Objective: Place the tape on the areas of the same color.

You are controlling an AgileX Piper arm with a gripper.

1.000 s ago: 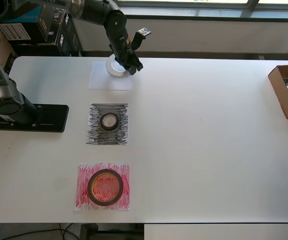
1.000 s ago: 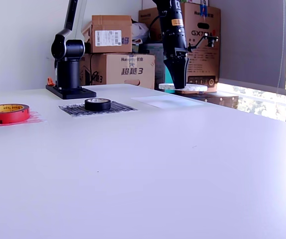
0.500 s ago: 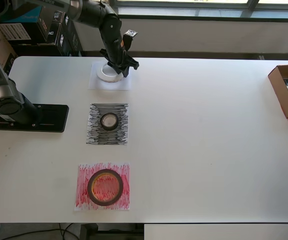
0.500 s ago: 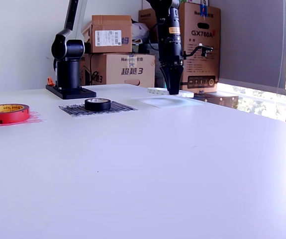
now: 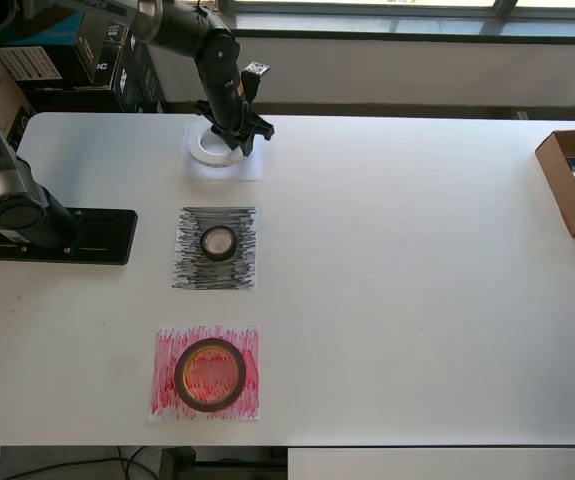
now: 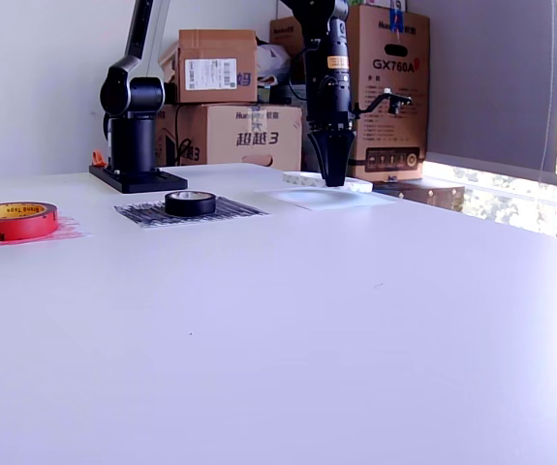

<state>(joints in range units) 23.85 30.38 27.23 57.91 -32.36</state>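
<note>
My gripper (image 5: 235, 136) is shut on the right rim of the white tape roll (image 5: 210, 149) and holds it low over the white sheet (image 5: 251, 166). In the exterior view the gripper (image 6: 332, 176) points straight down, with the white roll (image 6: 309, 179) level just above the white sheet (image 6: 328, 200); I cannot tell if they touch. The black tape roll (image 5: 219, 242) lies on the black scribbled sheet (image 5: 191, 271). The red tape roll (image 5: 180, 384) lies on the red scribbled sheet (image 5: 165, 405). Both also show in the exterior view, black roll (image 6: 190, 202) and red roll (image 6: 12, 221).
The arm's black base plate (image 5: 77, 236) sits at the overhead view's left. An open cardboard box (image 5: 567, 190) stands at the table's right edge. Stacked cartons (image 6: 237, 126) stand behind the table in the exterior view.
My gripper has carried the white roll leftward in the overhead view and down, from the white sheet's far right corner to low over the sheet. The other rolls have not moved.
</note>
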